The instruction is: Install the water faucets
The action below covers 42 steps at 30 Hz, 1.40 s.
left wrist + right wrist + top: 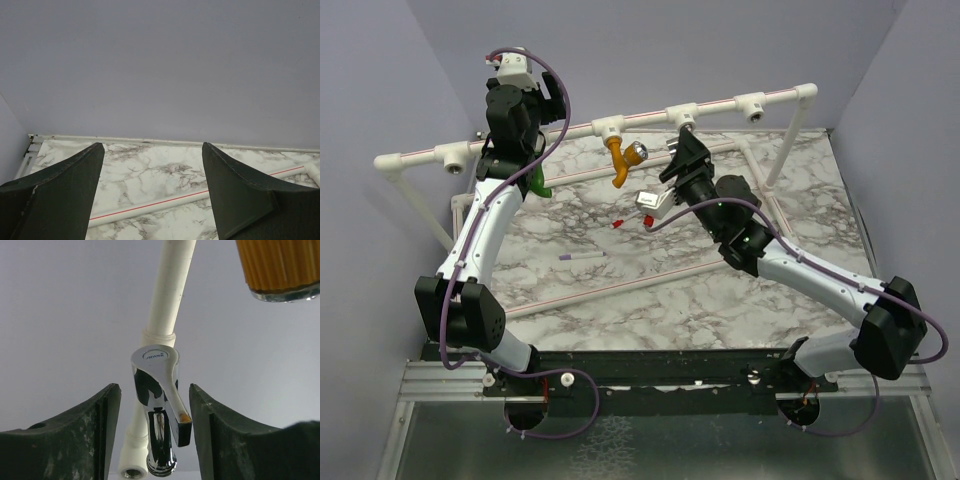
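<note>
Chrome lever faucet (155,410) sits between parted right jaws; ribbed orange cylinder (277,265) cut off at one o'clock. Left jaws gape wide.

the left arm (485,225) hides most of the green faucet (539,184), and the right wrist view crops the orange faucet (280,265).

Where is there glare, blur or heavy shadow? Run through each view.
Top external: even, soft light, sharp, faint shadows on the marble table. Left wrist: the left gripper shows near-black, little detail. Right wrist: the grey metal faucet mirrors its surroundings; the mustard-orange faucet is cropped and slightly soft.
</note>
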### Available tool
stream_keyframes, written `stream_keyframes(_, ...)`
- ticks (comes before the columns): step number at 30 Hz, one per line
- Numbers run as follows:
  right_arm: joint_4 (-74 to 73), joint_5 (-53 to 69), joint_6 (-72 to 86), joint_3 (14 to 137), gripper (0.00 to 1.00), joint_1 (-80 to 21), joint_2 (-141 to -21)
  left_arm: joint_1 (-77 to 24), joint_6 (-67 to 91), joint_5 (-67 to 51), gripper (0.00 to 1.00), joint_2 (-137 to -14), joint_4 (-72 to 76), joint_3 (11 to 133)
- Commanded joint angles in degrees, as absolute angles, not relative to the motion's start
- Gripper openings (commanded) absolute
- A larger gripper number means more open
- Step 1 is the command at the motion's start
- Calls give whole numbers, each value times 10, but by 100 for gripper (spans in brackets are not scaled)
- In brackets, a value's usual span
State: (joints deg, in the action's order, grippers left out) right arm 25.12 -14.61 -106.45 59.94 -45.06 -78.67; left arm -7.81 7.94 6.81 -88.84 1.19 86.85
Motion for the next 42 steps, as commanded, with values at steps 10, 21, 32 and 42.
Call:
stream_keyframes(10,300,-196,-1061,621,32,-454,-805,-70,78,57,80,-950,-140,813)
stream_keyframes(21,317,-179,-880,617,1,-459,-795,-71,76,57,80,-951,-140,813)
stream_keyframes(32,373,-201,-482,615,1,-461,-783,-70,76,58,80,-950,-141,813)
stream_keyframes(42,422,-269,-135,595,1,-460,-788,-71,75,59,80,-949,-141,813)
